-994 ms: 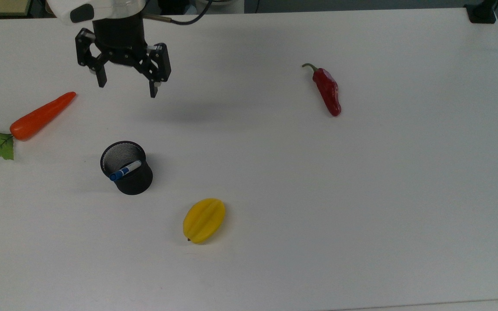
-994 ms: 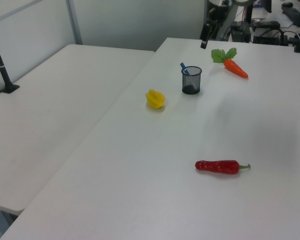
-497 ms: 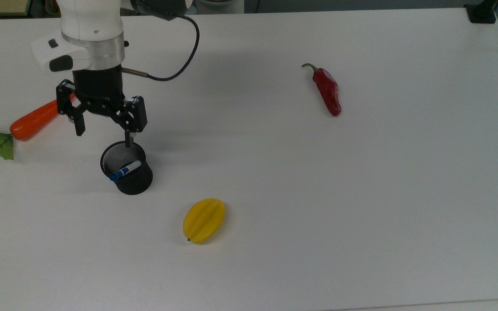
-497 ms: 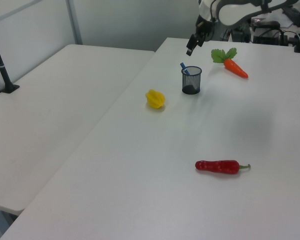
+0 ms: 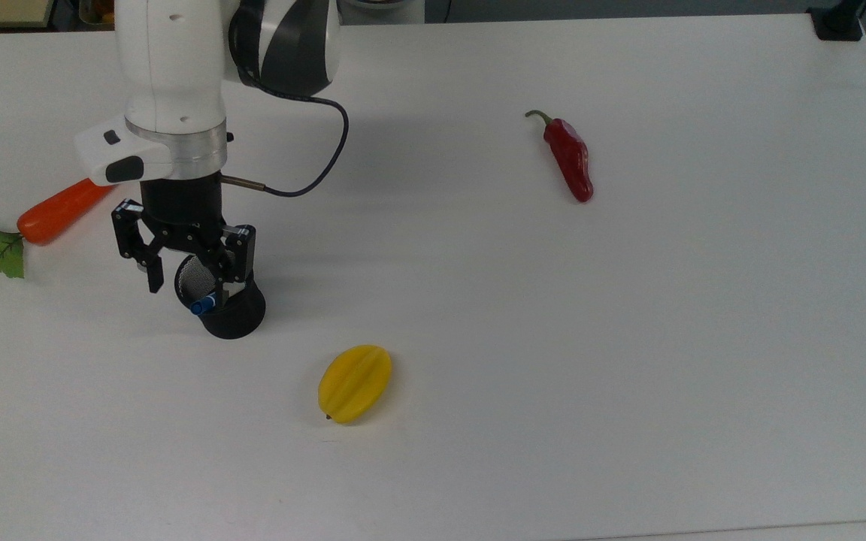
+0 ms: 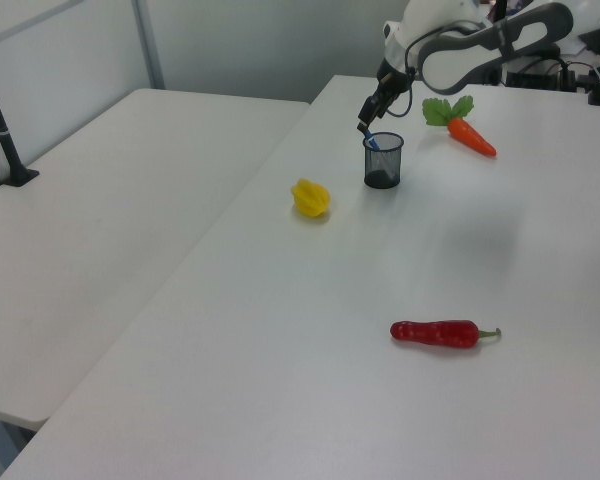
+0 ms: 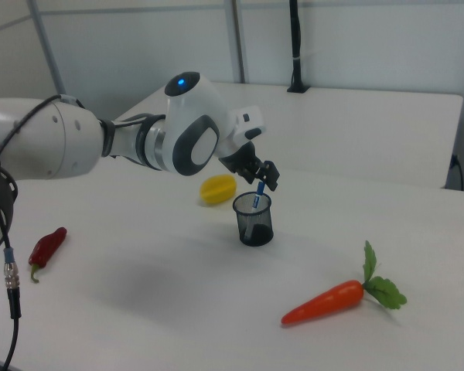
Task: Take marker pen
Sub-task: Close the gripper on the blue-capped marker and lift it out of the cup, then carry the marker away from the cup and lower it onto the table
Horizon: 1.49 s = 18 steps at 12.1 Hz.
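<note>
- A white table [image 5: 628, 338] holds a black mesh cup [image 5: 231, 315] towards the top view's left, and the marker pen [image 5: 203, 305] stands inside it, leaning against the rim with its blue cap poking out.
- The gripper [image 5: 189, 282] hangs directly over the cup, its two black fingers spread wide with the pen's top between them; one finger sits outside the rim on the top view's left, the other over the cup's mouth.
- In the right view the gripper [image 7: 261, 179] is around the pen's blue top [image 7: 259, 189], which rises a little above the rim.
- The pen looks light, stiff and smooth, so I judge it could slip or swivel in a loose pinch. The best hold seems to be the exposed upper part near the cap, squeezed across the barrel.
- The cup looks light too and might tip or drag along if a finger catches its wall.
- Also on the table: a carrot [image 5: 65, 210], a yellow fruit [image 5: 355, 383] and a red chilli [image 5: 570, 158], all well apart from the cup.
- Compared with a second ago, the arm has come forward from the table's far edge and down over the cup; the pen and cup have not shifted.
</note>
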Each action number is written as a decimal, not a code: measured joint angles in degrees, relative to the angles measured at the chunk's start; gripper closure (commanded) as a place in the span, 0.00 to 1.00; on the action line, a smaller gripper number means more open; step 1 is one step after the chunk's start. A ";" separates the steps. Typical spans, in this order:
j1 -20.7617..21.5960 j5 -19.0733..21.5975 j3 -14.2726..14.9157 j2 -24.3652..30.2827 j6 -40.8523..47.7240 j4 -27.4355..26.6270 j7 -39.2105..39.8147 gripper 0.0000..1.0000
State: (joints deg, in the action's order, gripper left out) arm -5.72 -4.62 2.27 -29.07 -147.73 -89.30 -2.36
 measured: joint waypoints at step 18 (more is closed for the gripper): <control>-1.10 0.02 -0.04 6.26 1.28 2.56 -0.13 0.91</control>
State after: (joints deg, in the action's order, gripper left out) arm -6.82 -4.59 2.23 -22.81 -146.45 -86.74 -2.49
